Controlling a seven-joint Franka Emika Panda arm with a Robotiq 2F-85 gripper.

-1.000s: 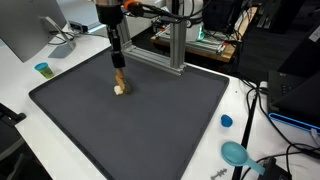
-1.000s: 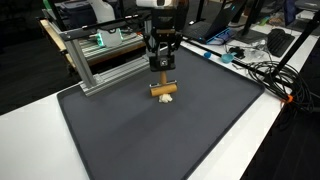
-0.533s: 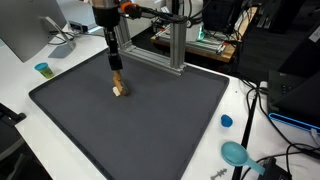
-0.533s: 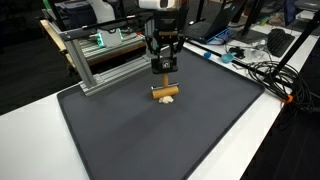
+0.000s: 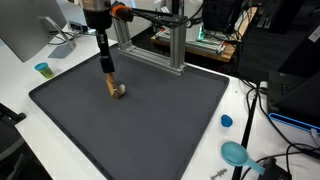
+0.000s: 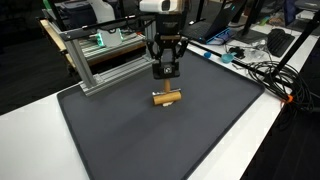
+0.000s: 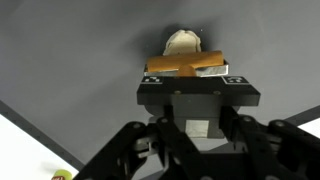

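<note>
**Item:** wooden hand roller, short, lying crosswise at the tips of the pincer [image 7: 192, 82]. A cream lump [image 7: 184, 43] touches its far side.

**Position:** on the dark mat [image 5: 150, 125] that covers the white table [image 5: 15, 95]. It lies well inside the mat's edges and nearer the metal frame [image 5: 150, 48] than the mat's front border.

**Pincer state:** the fingertips are closed on the handle above the middle of the roller.

**By view:**
- The wrist view shows the roller beyond the fingertips, with the lump beyond it. A small yellow object [image 7: 62, 175] sits at the picture's lower edge.
- Both exterior views show the arm upright over the roller. In an exterior view the lump [image 5: 121, 93] lies just beside the roller's end.
- The frame, the monitor [image 5: 25, 30] and the cables [image 6: 265, 68] show only in the exterior views.

**Edges and room:** open mat lies on all sides of the roller, the widest stretch toward the front and the blue cap [image 5: 226, 121]. The frame borders the mat's rear edge, apart from the roller.

**Containers:**
- A small blue-green cup [image 5: 42, 69] stands off the mat on the table; its contents are too small to tell.
- A teal scoop [image 5: 236, 153] sits near the table's corner, well apart.
</note>
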